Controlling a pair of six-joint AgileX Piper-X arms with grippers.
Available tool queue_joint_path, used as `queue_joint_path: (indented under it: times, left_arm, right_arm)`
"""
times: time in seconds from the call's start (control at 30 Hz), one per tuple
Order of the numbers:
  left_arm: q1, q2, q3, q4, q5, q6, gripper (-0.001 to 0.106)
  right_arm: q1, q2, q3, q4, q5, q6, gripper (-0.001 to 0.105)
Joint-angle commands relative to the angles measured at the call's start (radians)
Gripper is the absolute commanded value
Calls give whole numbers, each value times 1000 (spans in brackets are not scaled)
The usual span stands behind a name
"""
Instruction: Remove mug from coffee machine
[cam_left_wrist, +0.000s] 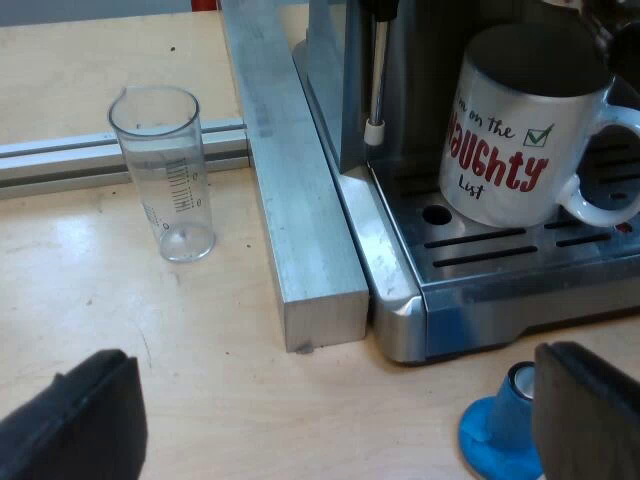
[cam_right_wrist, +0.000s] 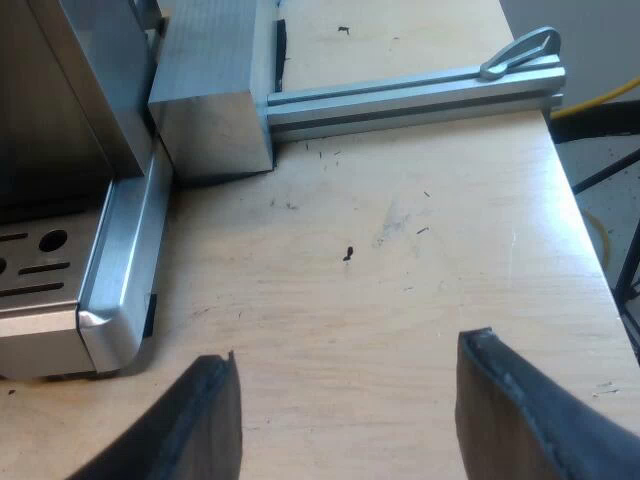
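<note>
A white mug (cam_left_wrist: 525, 135) with red lettering and a green check mark stands upright on the espresso machine's slotted drip tray (cam_left_wrist: 500, 255), its handle toward the tray's far side. My left gripper (cam_left_wrist: 335, 420) hovers open over the wooden table a short way from the tray's corner, with nothing between its fingers (cam_left_wrist: 80, 420). A blue tamper (cam_left_wrist: 500, 430) stands on the table close to one finger. My right gripper (cam_right_wrist: 345, 420) is open over bare wood beside the drip tray's corner (cam_right_wrist: 110, 300).
A clear measuring glass (cam_left_wrist: 165, 170) stands upright on the table beside a thick aluminium bar (cam_left_wrist: 290, 200) that runs along the machine's side. The steam wand (cam_left_wrist: 377, 90) hangs near the mug. Another aluminium rail (cam_right_wrist: 410, 95) crosses the table near its edge.
</note>
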Motion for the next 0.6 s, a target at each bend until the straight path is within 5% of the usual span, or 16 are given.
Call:
queue_joint_path:
  times: [0.03,0.17,0.3,0.47,0.6]
  left_arm:
    - [-3,-134,-3,-15,0,3,80]
    - [-3,-134,-3,-15,24,3,80]
    - [-3,-134,-3,-13,24,3,80]
    - [-7,-113,-34,-8,131,-10,80]
    - [-16,-92,-58,-4,133,-17,80]
  right_arm:
    - [0,-33,-5,-11,0,-4,51]
    - [0,-31,-5,-11,0,2,51]
    - [0,-27,-11,-3,0,-66,51]
    - [4,20,-59,-2,-15,-50,51]
    - [37,72,-98,3,-40,-30,51]
